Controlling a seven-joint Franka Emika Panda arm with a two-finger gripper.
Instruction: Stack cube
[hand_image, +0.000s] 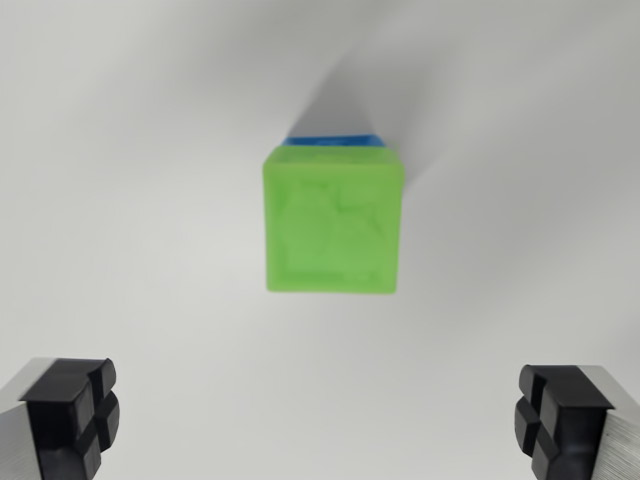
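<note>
A bright green cube (333, 220) sits in the middle of the wrist view, seen from above. It rests on top of a blue cube (335, 139), of which only a thin strip shows past the green one's far edge. My gripper (318, 425) is open, with its two black-padded fingers (70, 415) at the bottom corners of the picture, wide apart. Nothing is between them. The cubes lie beyond the fingertips, roughly centred between the two fingers.
A plain white surface (140, 200) surrounds the stack on all sides. A soft grey shadow (350, 95) stretches away from the cubes toward the top of the view.
</note>
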